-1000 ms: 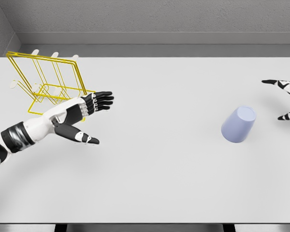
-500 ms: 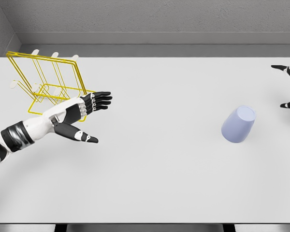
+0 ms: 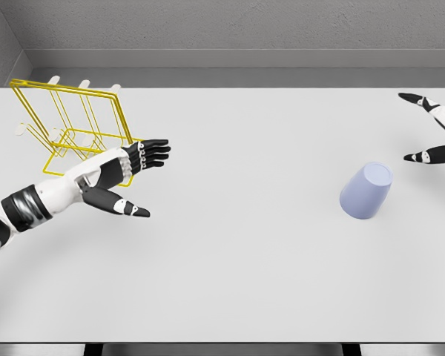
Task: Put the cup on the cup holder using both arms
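Observation:
A pale lilac cup (image 3: 366,190) stands upside down on the white table (image 3: 237,259), right of the middle. A yellow wire cup holder (image 3: 73,126) with white-tipped pegs sits at the far left. My left hand (image 3: 137,178) hovers just in front of the holder's right corner, fingers spread, holding nothing. At the right edge my right hand (image 3: 424,127) is open, its fingers splayed, up and to the right of the cup and apart from it.
A grey wall runs behind the table's far edge. The table's front edge runs along the bottom of the view.
My right hand drifted right and up to the frame's edge, then came back in toward the cup. The left hand and the cup stayed almost still.

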`<state>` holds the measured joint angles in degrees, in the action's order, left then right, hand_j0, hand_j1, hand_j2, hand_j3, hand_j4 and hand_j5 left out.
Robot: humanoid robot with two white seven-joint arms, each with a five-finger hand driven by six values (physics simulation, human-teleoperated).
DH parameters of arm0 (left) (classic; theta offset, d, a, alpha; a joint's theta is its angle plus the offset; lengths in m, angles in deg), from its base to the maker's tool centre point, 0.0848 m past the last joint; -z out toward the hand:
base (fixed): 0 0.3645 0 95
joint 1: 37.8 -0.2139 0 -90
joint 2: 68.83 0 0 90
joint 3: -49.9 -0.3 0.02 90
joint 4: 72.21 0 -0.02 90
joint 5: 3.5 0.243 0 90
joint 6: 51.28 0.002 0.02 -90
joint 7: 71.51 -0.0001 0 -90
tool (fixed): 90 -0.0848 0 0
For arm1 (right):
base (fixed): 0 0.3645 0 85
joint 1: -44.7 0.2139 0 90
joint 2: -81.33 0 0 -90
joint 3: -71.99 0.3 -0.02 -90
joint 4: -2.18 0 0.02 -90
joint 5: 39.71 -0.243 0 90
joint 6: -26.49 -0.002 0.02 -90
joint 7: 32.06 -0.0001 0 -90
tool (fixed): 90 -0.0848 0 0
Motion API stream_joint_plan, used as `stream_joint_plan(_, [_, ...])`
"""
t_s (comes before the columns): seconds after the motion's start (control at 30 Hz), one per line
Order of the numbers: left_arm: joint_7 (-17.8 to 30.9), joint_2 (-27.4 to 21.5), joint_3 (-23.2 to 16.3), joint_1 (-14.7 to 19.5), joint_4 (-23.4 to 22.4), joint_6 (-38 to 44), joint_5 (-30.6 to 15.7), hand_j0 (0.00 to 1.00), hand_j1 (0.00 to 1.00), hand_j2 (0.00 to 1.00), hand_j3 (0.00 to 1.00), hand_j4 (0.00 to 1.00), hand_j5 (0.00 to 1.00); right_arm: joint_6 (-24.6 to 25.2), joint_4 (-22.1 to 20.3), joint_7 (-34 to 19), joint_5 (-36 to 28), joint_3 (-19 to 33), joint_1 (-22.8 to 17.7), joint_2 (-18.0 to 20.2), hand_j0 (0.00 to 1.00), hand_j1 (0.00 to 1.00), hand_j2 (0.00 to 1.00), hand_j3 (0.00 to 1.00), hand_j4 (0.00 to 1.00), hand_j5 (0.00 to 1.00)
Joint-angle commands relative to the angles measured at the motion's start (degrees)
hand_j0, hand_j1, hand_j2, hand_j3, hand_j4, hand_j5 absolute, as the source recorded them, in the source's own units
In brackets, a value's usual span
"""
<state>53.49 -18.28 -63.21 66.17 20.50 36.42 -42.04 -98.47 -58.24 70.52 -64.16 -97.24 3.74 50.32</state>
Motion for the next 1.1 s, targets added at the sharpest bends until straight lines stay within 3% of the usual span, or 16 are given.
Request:
stream_joint_plan(0.0, [0.0,-0.1,0.0,0.0,0.02,0.01,-0.4,1.0,1.0,1.0,1.0,1.0,1.0,-0.05,-0.14,-0.11,-5.77,-1.36,0.0,-0.28,0.99,0.99,0.99,0.99,0.99,0.99])
stream_joint_plan(0.37, [0.0,-0.01,-0.09,0.0,0.02,0.01,-0.31,1.0,1.0,1.0,1.0,1.0,1.0,-0.05,-1.02,-0.11,-16.58,-5.93,-0.44,1.21,1.0,1.0,1.0,1.0,1.0,1.0])
stream_joint_plan(0.43, [0.0,0.17,0.18,0.09,0.02,0.01,1.19,1.0,1.0,1.0,1.0,1.0,1.0,-0.05,-3.92,-0.11,-18.43,-7.51,-0.44,2.27,1.0,1.0,1.0,1.0,1.0,1.0])
stream_joint_plan(0.67, [0.0,0.17,0.26,0.35,0.37,-0.08,1.1,1.0,1.0,1.0,1.0,1.0,1.0,-0.05,-6.73,-0.02,-20.81,-7.43,-4.75,5.69,1.0,1.0,1.0,1.0,1.0,1.0])
stream_joint_plan(1.0, [0.0,-0.27,0.26,0.26,0.37,-0.17,1.1,1.0,1.0,1.0,1.0,1.0,1.0,-0.05,-11.39,0.6,-22.04,-11.03,-6.86,8.07,1.0,1.0,1.0,1.0,1.0,1.0])
stream_joint_plan(1.07, [0.0,-0.36,0.26,0.35,0.37,-0.17,1.1,1.0,1.0,1.0,1.0,1.0,1.0,-0.05,-11.57,2.8,-22.04,-11.12,-6.86,8.24,1.0,1.0,1.0,1.0,1.0,1.0])
